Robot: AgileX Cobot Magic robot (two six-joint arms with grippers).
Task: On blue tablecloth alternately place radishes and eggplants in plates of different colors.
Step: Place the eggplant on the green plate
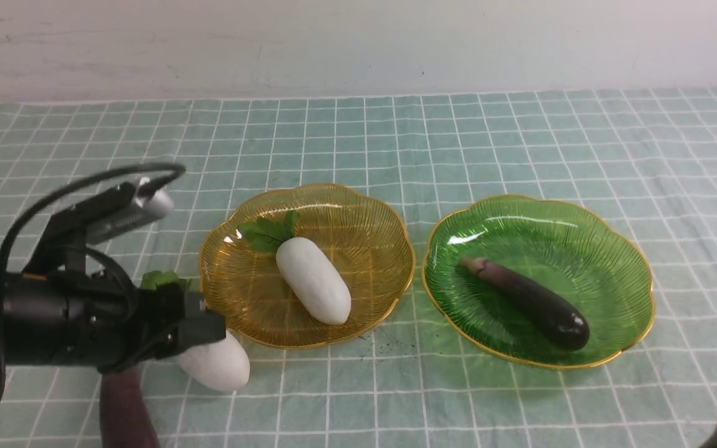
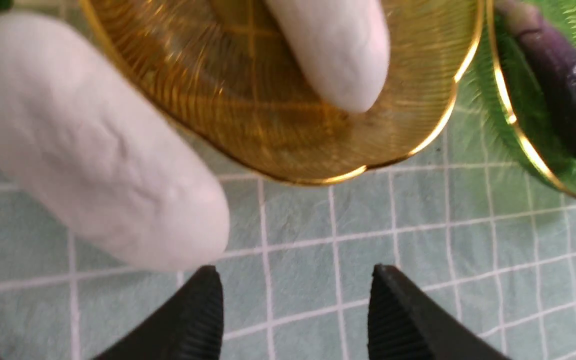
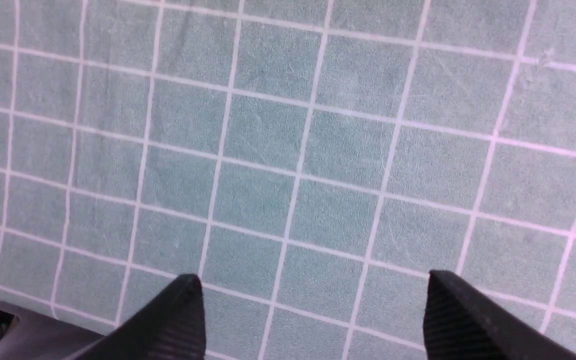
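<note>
Fingers of the left gripper (image 2: pixel 293 280) stand partly open with only blue tablecloth (image 1: pixel 458 137) between them. The loose radish (image 1: pixel 218 367) lies on the cloth toward its near-left corner, just beside the amber plate (image 1: pixel 365 249). It sits off to one side of the finger gap, so a sideways shift looks needed. Its long axis runs diagonally, leafy top far-left and blunt end near-right, roughly parallel to the plated radish (image 1: pixel 313 280). The left arm is nearer; the right gripper (image 3: pixel 312 277), wide open, hangs over bare cloth. A loose eggplant (image 1: pixel 122 404) lies at the near edge; the plated eggplant (image 1: pixel 533 305) rests in the green plate (image 1: pixel 551 236).
</note>
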